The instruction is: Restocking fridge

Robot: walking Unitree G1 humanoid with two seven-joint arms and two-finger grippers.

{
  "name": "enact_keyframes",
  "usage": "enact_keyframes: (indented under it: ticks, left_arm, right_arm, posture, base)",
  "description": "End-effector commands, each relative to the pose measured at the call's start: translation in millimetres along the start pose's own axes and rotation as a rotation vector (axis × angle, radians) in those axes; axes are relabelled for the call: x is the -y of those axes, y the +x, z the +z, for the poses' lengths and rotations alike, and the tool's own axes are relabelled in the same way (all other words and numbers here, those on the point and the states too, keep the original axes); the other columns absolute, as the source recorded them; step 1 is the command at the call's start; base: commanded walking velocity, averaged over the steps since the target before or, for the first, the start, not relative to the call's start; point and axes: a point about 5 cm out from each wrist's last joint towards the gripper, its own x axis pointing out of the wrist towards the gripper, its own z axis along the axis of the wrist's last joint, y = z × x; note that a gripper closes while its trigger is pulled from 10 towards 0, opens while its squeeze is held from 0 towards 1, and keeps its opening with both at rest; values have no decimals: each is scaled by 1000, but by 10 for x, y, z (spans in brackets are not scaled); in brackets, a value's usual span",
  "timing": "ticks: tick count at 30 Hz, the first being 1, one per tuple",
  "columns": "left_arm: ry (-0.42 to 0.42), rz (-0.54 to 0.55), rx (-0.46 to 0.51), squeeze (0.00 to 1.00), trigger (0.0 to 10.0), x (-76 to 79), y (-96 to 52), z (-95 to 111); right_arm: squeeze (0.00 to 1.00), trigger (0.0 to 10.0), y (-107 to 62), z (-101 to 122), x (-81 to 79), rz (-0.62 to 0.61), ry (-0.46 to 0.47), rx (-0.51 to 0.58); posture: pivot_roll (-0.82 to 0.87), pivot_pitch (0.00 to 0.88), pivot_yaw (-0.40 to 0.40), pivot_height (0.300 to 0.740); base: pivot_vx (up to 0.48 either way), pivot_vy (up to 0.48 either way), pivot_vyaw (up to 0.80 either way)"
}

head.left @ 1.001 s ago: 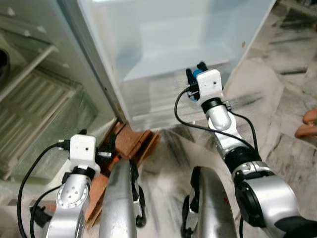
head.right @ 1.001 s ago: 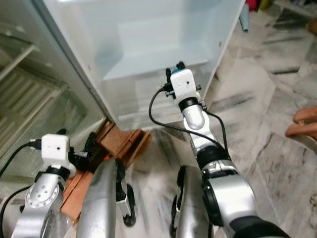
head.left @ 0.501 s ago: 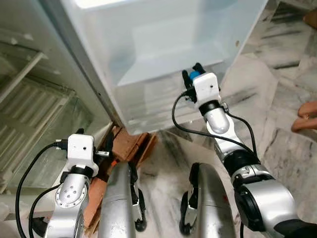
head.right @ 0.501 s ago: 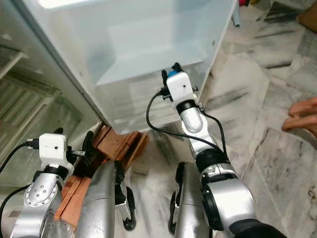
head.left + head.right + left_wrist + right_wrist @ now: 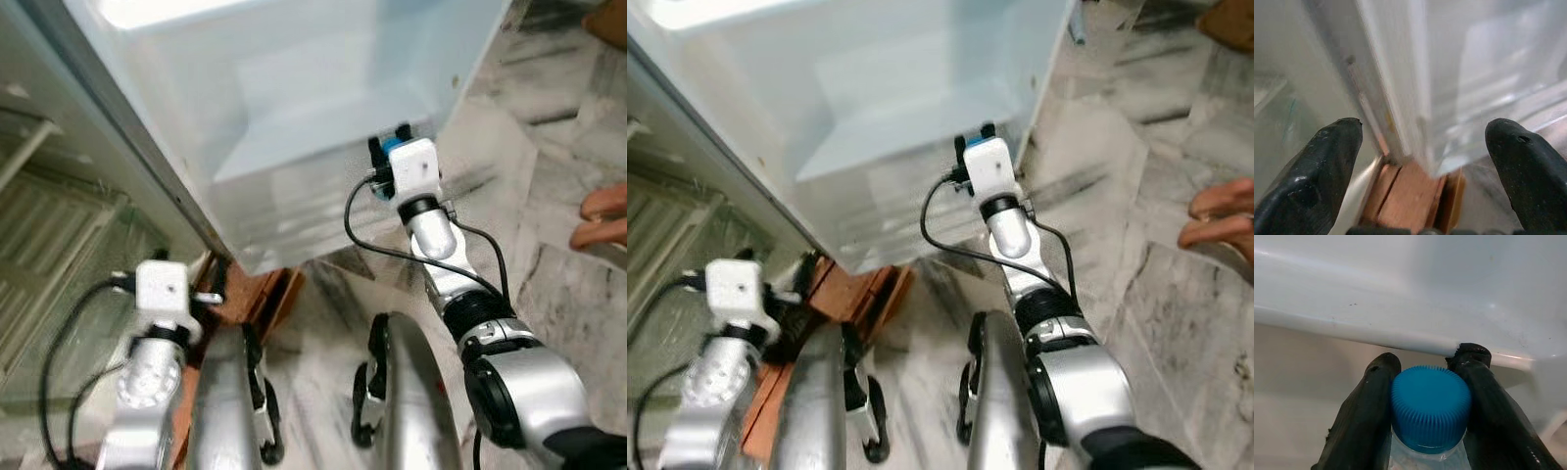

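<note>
My right gripper (image 5: 1427, 357) is shut on the neck of a clear plastic bottle, its ribbed blue cap (image 5: 1431, 406) squeezed between the two fingers. It is raised against the white inner side of the open fridge door (image 5: 294, 117), level with the front rail of the lowest door shelf (image 5: 294, 201). The blue cap (image 5: 390, 147) peeks out above the wrist camera. Down at the door's bottom corner my left gripper (image 5: 1424, 125) is open, nothing between its fingers.
Reddish bricks (image 5: 263, 294) lie on the floor under the door's corner. The fridge's interior with a glass shelf (image 5: 59, 235) is at the left. A person's foot (image 5: 1215, 215) rests on the marble floor (image 5: 549, 147) at the right edge.
The camera has shifted and the left side is now blurred. My right gripper still holds the bottle at the door shelf. The left gripper stays low by the bricks.
</note>
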Motion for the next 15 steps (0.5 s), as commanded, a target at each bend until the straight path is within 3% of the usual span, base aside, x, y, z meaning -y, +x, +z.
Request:
enact_keyframes:
  ticks: [1,5,6,8,10,13,15]
  left_arm:
    - [23,37,-20,0,10000,-103,-59,-21]
    - [31,53,-15,0,10000,-135,-103,-3]
    - [33,58,-16,0,10000,-149,-122,3]
    - [37,59,-18,0,10000,-154,-135,7]
    - [38,59,-19,0,10000,-151,-134,5]
    - [40,55,-16,0,10000,-147,-139,28]
    - [43,52,-13,0,10000,-147,-140,42]
  right_arm:
    - [0,10000,12,-31,-12,-18,29,-37]
    - [0,10000,99,185,-103,0,73,73]
    - [0,10000,105,343,-157,21,64,180]
    - [0,10000,80,479,-192,26,63,277]
    - [0,10000,71,497,-196,24,58,292]
    - [0,10000,-12,562,-258,51,-3,377]
    - [0,10000,-95,524,-349,95,-95,411]
  posture:
    - [212,272,59,572]
    - [226,276,59,572]
    - [234,281,64,572]
    - [234,287,67,572]
    - [234,287,67,572]
    - [238,308,83,572]
    - [243,318,89,572]
  base:
    - [0,0,0]
    - [0,0,0]
    - [0,0,0]
    - [0,0,0]
    - [0,0,0]
    - [0,0,0]
    - [0,0,0]
